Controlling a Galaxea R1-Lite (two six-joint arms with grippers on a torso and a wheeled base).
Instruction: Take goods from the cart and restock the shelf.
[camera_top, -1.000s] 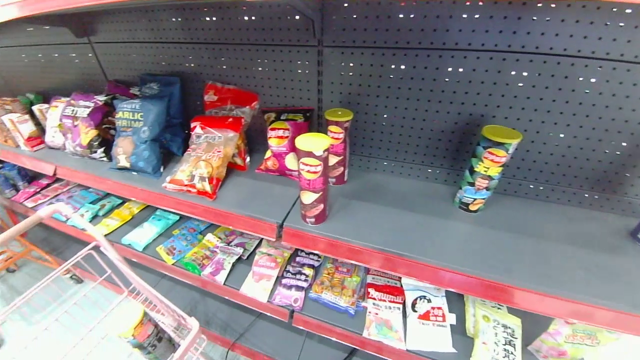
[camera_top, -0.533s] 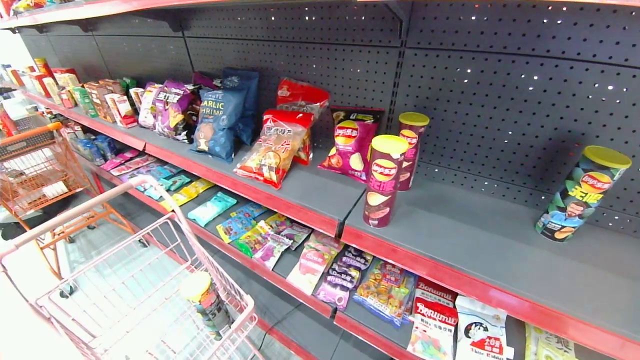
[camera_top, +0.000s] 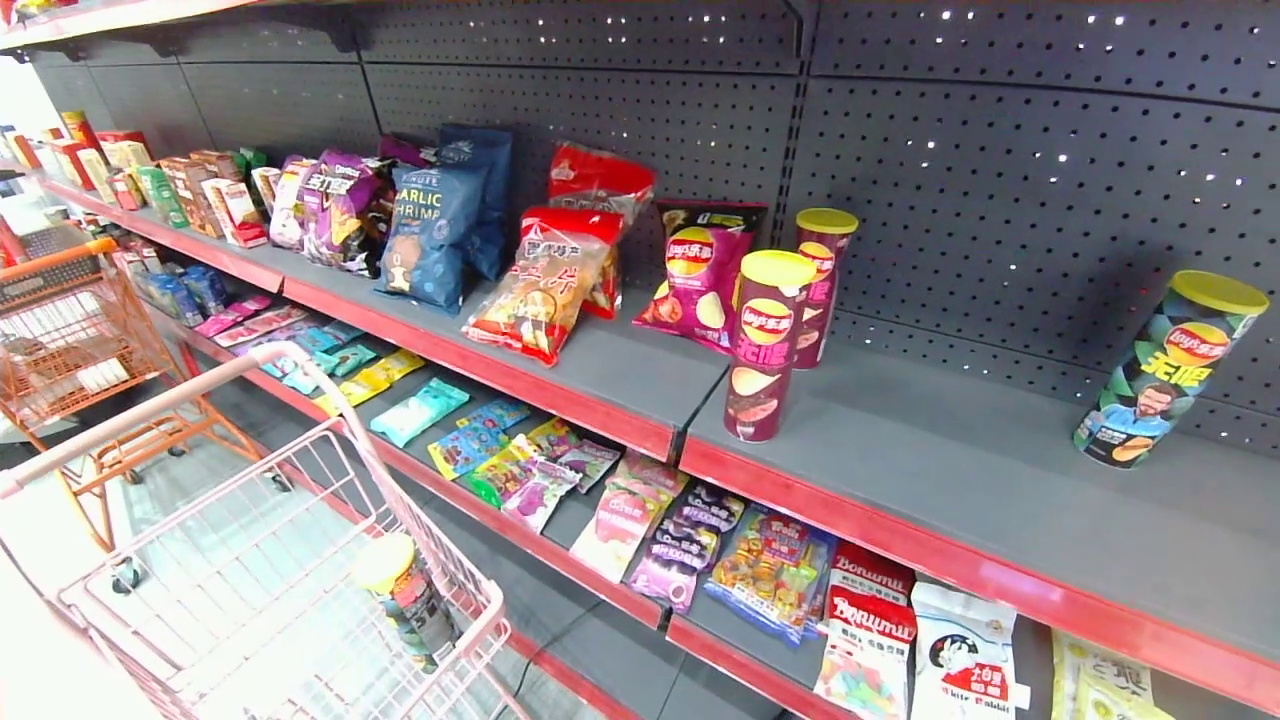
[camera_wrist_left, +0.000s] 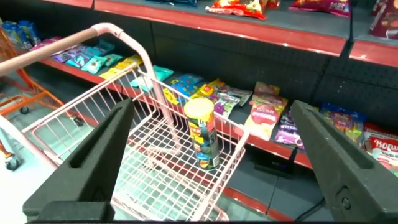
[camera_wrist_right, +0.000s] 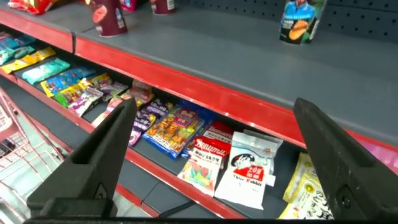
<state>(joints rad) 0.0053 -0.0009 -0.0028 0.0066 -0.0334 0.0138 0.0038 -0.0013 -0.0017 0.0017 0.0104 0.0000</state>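
The only chip can (camera_top: 405, 600) in the pink cart (camera_top: 170, 405) is standing upright, yellow lid up. It's tucked into the basket corner nearest the shelf (camera_top: 950, 470). In the left wrist view it sits pretty much dead centre between the fingers of the left end effector (camera_wrist_left: 211, 107). That one is spread wide with nothing in it and hangs above the cart, well clear of the can.

The right end effector (camera_wrist_right: 214, 102) is wide apart too and isn't holding anything. It's out in front of the shelf's red front edge, above the lower shelf (camera_top: 600, 592) where a bunch of flat candy packets (camera_top: 770, 570) are laid out.

On the grey shelf itself, two purple cans (camera_top: 765, 345) with yellow lids stand upright right by the joint between two shelf boards. One is close to the front edge and the other is behind it, toward the pegboard back wall (camera_top: 1000, 200). Well apart from them on the right, a green can (camera_top: 1165, 370) stands near the back wall.

Just left of the purple cans there's a purple chip bag (camera_top: 700, 275), then a red bag (camera_top: 545, 285), then a blue bag (camera_top: 430, 235), all propped up.

An orange cart (camera_top: 90, 330) is parked further down the aisle, beyond the pink one.
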